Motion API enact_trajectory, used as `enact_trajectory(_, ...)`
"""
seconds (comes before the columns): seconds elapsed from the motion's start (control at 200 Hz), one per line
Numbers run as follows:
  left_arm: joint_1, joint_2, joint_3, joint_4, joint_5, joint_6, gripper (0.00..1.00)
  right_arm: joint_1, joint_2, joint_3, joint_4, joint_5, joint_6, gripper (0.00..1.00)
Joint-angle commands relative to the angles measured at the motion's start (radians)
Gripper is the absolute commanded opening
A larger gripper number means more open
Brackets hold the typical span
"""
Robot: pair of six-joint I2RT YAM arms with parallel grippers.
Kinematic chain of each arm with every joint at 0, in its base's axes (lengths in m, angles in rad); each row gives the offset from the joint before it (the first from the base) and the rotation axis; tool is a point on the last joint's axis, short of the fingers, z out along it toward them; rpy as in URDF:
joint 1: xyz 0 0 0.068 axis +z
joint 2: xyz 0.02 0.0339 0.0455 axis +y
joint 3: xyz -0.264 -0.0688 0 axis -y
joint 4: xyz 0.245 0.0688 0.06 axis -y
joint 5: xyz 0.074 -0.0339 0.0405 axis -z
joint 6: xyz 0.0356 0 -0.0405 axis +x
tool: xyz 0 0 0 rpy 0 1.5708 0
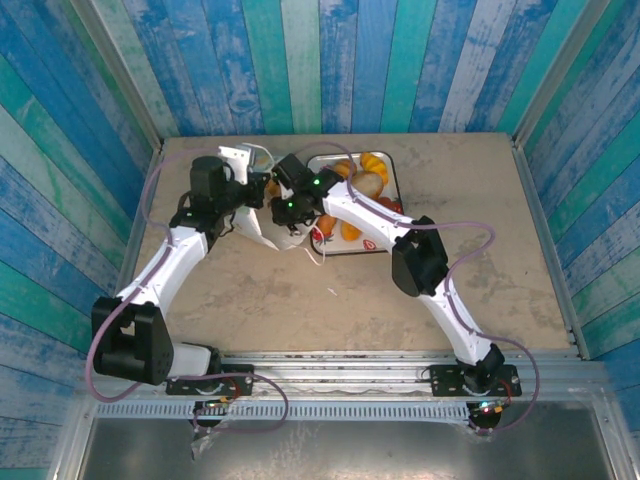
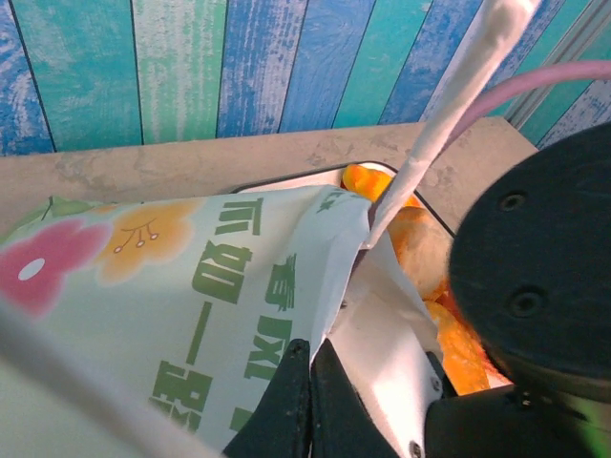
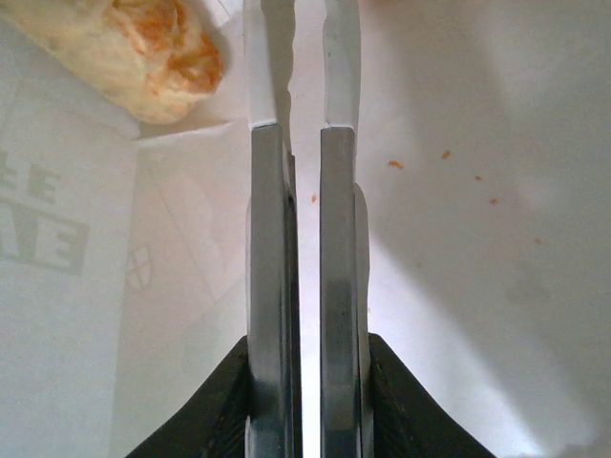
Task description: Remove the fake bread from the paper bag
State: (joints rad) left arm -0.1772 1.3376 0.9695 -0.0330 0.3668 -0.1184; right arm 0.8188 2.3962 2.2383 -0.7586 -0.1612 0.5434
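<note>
Right claw, one of two: clamps one pair of metal tongs, a black finger pressed on each blade. Blades squeezed almost together, a thin slit between, nothing caught in it. Reaches into the one paper bag, white walls on every side.

One piece of fake bread inside: pale golden with orange patches. Lies past the tong tips, up and to the left in the right wrist view, near them but apart, against a fold of the bag wall.

Left claw: closed, pinches the bag's edge at its mouth. Green lettering and flower prints on the outer face there. One thin white handle slants up past it.

Further out: one white tray just right of the bag, at the far middle of the bench. Carries at least three more golden and orange pieces; exact count hard to tell.
</note>
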Motion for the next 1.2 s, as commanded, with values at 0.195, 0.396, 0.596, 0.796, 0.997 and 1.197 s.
enact_trajectory(0.195, -0.005, -0.012, -0.003, -0.046, -0.092, -0.01, 0.0, -0.012, -0.211, -0.214, 0.084, -0.025, -0.003, 0.01)
enact_trajectory(0.396, -0.005, -0.018, -0.003, -0.041, -0.095, -0.015, 0.0, -0.013, -0.278, -0.301, 0.11, -0.034, -0.001, 0.0)
enact_trajectory(0.596, -0.006, -0.021, 0.0, -0.044, -0.103, -0.012, 0.0, -0.016, -0.318, -0.359, 0.148, -0.076, 0.006, 0.0)
enact_trajectory(0.796, -0.006, -0.017, 0.009, -0.048, -0.099, -0.015, 0.0, -0.015, -0.361, -0.413, 0.211, -0.152, 0.014, 0.01)
enact_trajectory(0.997, -0.005, -0.013, 0.014, -0.044, -0.086, -0.015, 0.0, -0.031, -0.396, -0.49, 0.337, -0.293, 0.056, 0.01)
enact_trajectory(1.197, -0.005, -0.011, 0.017, -0.042, -0.074, -0.013, 0.0, -0.04, -0.361, -0.522, 0.336, -0.326, 0.079, 0.01)
